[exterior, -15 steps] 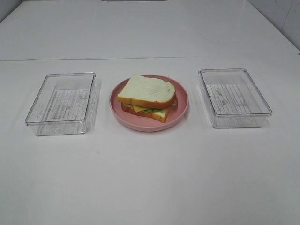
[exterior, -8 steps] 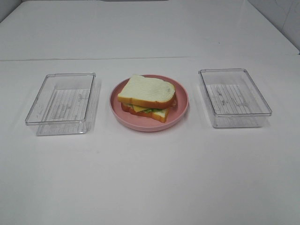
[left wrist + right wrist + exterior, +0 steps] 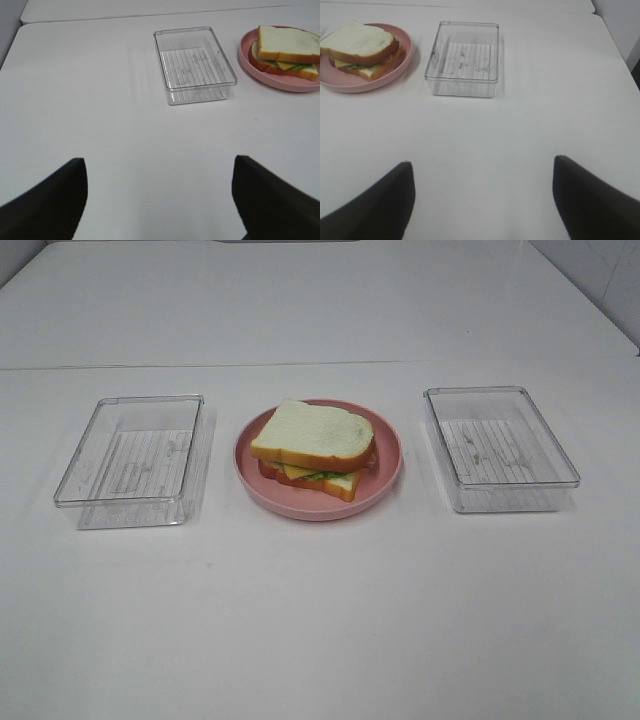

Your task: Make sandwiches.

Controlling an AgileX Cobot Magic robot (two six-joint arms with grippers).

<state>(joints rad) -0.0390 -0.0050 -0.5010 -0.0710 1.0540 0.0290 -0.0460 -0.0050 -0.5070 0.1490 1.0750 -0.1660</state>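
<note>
One stacked sandwich (image 3: 315,448) lies on the pink round plate (image 3: 390,455) at the table's middle: white bread with orange-brown crust on top, yellow cheese, green lettuce and red-brown bacon showing at the edge, bread beneath. It also shows in the left wrist view (image 3: 286,52) and the right wrist view (image 3: 362,49). My left gripper (image 3: 159,200) is open and empty, far back from the left tray. My right gripper (image 3: 482,200) is open and empty, far back from the right tray. Neither arm shows in the exterior high view.
An empty clear plastic tray (image 3: 135,458) stands left of the plate, seen also in the left wrist view (image 3: 194,64). A second empty clear tray (image 3: 498,446) stands right of the plate, seen also in the right wrist view (image 3: 464,57). The table is white.
</note>
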